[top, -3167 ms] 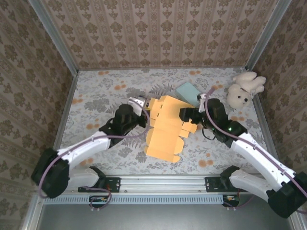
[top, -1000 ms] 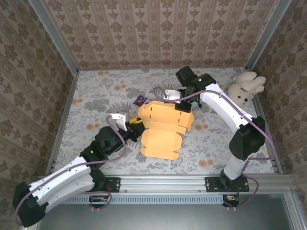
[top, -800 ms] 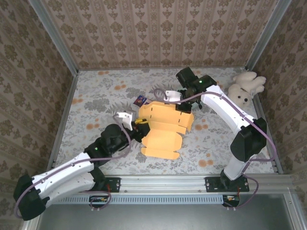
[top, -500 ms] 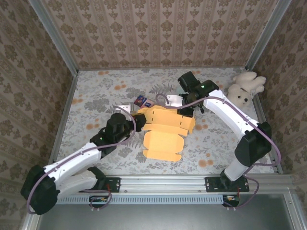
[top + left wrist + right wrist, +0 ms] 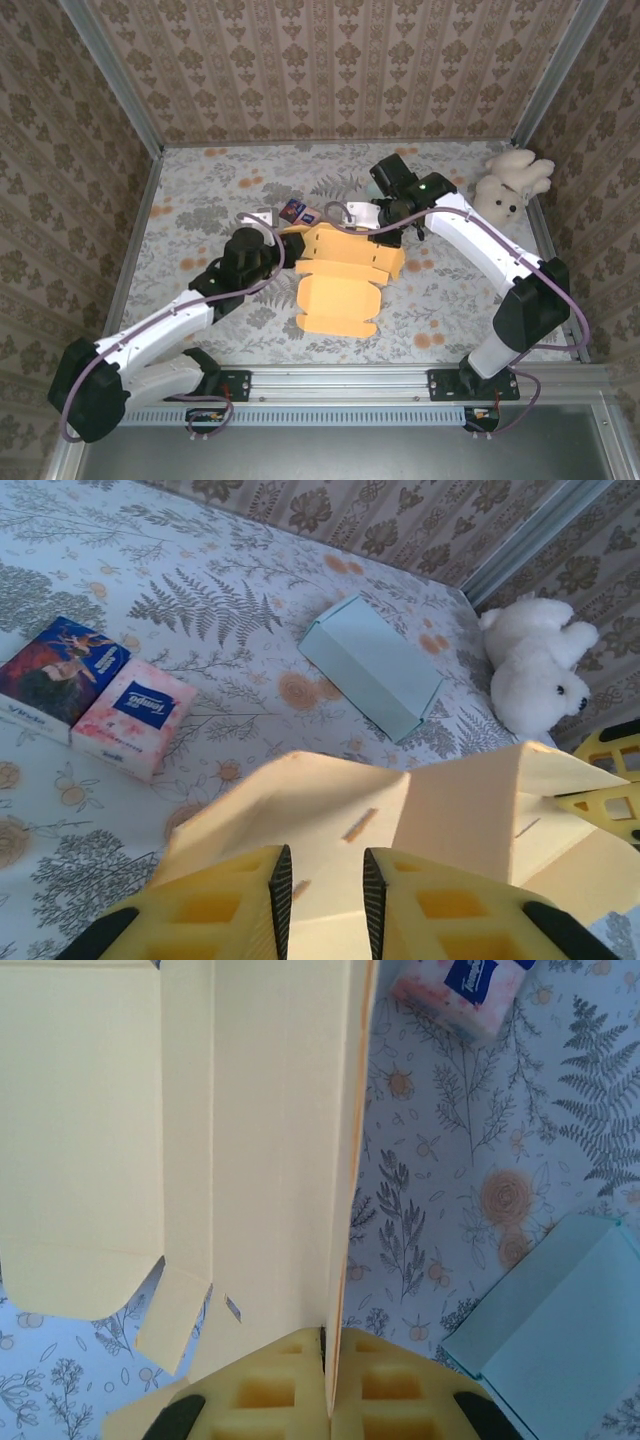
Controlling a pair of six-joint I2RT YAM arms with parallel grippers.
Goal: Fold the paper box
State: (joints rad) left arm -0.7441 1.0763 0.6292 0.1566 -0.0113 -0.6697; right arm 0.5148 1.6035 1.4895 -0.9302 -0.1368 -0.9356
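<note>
The orange paper box (image 5: 335, 285) lies mid-table, its near part flat and its far panels lifted. My right gripper (image 5: 378, 228) reaches in from the far right and is shut on the edge of a raised panel (image 5: 290, 1140). That panel runs edge-on between the right gripper (image 5: 328, 1332) fingers. My left gripper (image 5: 284, 240) is at the box's far left corner. In the left wrist view the left gripper (image 5: 325, 855) holds its jaws a narrow gap apart over a tilted panel (image 5: 330, 810), with nothing visibly pinched.
Two tissue packs, a blue one (image 5: 60, 670) and a pink one (image 5: 135, 715), lie just beyond the box's left corner (image 5: 297, 212). A pale blue carton (image 5: 375, 670) lies behind the box. A white plush toy (image 5: 510, 185) sits at the far right. Walls enclose the table.
My left arm stayed at the box's far left corner, its jaws widening. My right gripper closed on the far panel and shifted slightly left.
</note>
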